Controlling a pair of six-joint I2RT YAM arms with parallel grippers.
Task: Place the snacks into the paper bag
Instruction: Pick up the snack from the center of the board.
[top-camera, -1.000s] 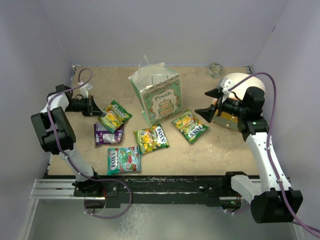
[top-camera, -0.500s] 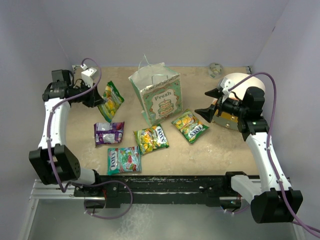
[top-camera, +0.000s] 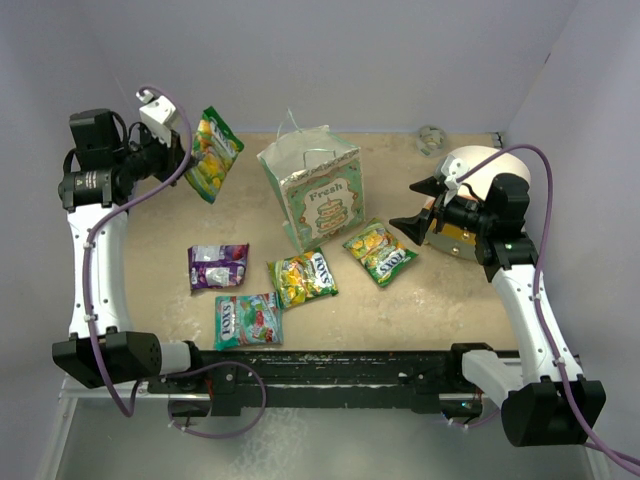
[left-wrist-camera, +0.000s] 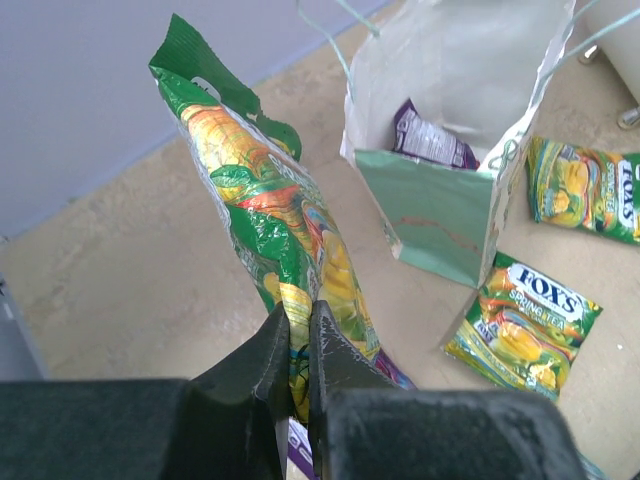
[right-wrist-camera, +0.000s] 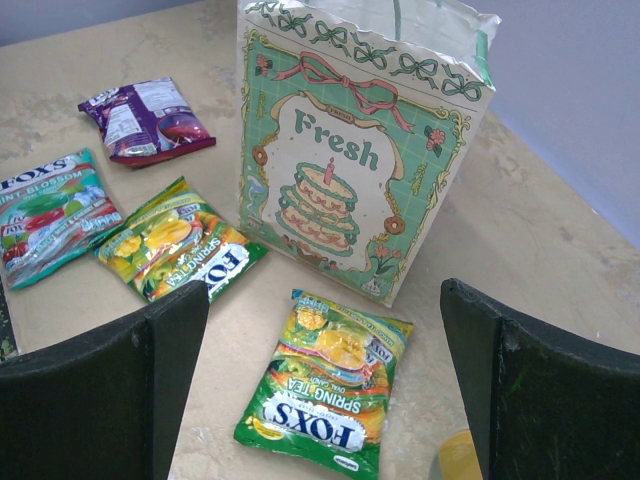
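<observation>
The left gripper (left-wrist-camera: 298, 330) held a yellow-green packet (left-wrist-camera: 270, 225) up high.
The left arm (top-camera: 95, 240) stood tall, left of the paper bag (top-camera: 312, 190), jaws pinched on the packet's edge. The right gripper (top-camera: 407, 205) was raised, right of the bag, jaws wide, holding nothing.

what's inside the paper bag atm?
One purple snack packet shows through the open top of the paper bag in the left wrist view. The bag's floor and anything lower down are hidden by its walls, so more packets can't be ruled out.
</observation>
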